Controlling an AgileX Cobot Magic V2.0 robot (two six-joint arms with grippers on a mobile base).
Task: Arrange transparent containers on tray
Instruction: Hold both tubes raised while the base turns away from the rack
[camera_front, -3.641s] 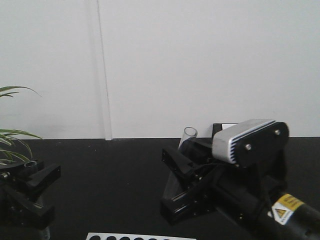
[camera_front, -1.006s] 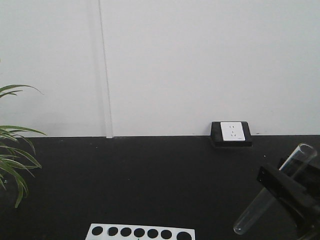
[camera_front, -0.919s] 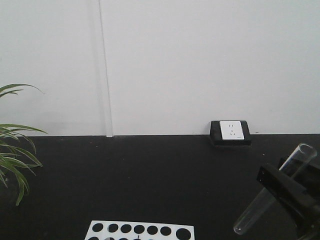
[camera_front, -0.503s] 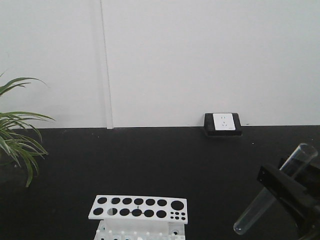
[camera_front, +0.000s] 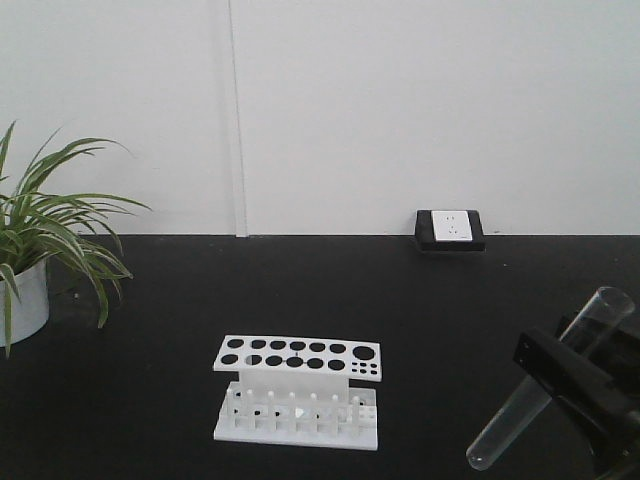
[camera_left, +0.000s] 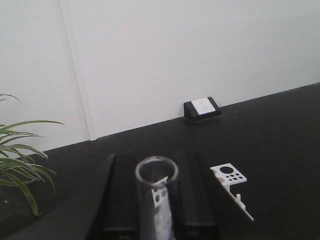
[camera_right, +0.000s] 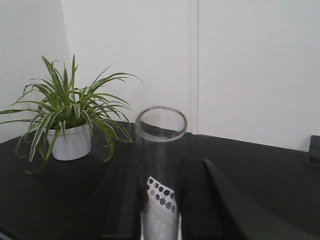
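Far off to the left of the left pincer stands a potted spider plant. That pincer is closed around the first test tube, which stands upright between its dark fingers with its open rim towards the wrist camera.

Ahead of it and a little to its right, on the black tabletop, is the white holed test-tube rack; I can see no tubes in it. A wall socket sits further back against the wall.

The right pincer has the rack ahead and to its left. It grips the second test tube at mid-length, tilted, with the rounded bottom hanging low and the rim up.

The yellow tray is nowhere in these views, so both tubes seem to be on their way to it. I'd carry them well clear of the rack. I'd bring each down almost flat inside the rim and open the fingers only when the glass rests, so nothing rolls or chips.
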